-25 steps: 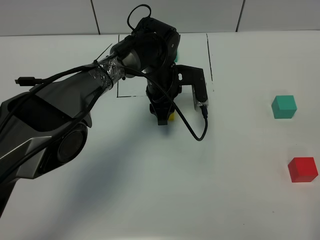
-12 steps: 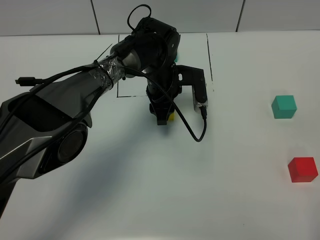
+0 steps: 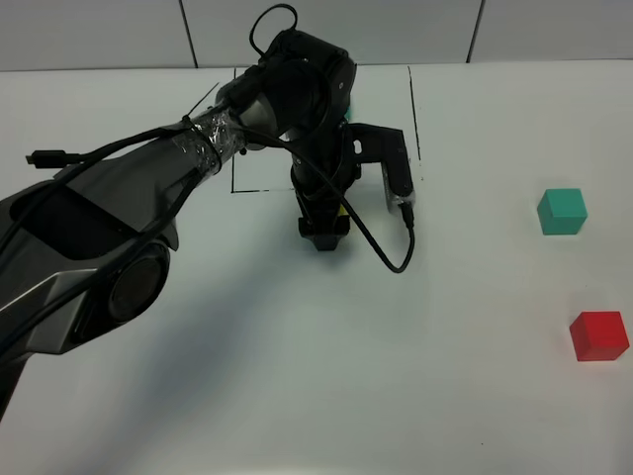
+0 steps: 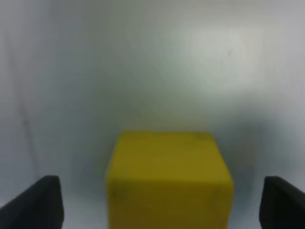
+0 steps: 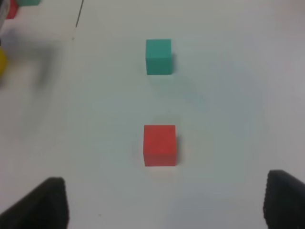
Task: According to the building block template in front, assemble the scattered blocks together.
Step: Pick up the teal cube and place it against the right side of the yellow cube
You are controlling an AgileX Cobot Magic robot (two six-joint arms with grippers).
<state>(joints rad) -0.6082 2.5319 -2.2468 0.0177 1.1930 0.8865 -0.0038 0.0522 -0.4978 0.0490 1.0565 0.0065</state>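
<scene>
Tabletop (image 4: 157,71), yellow cube (image 4: 167,174) within left tool (image 4: 162,207)

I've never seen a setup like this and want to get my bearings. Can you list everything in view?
yellow cube: one, yellow, on the table between the left fingers, ungripped
teal cube: one, teal-green, table's right side
red cube: one, red, right side, nearer the camera
template: one cluster, red and teal showing, mostly hidden behind the arm
drawn frame: one, black lines, far middle
table: one, white
left gripper: one, black, open
right gripper: one, black, open, facing the red cube
</scene>
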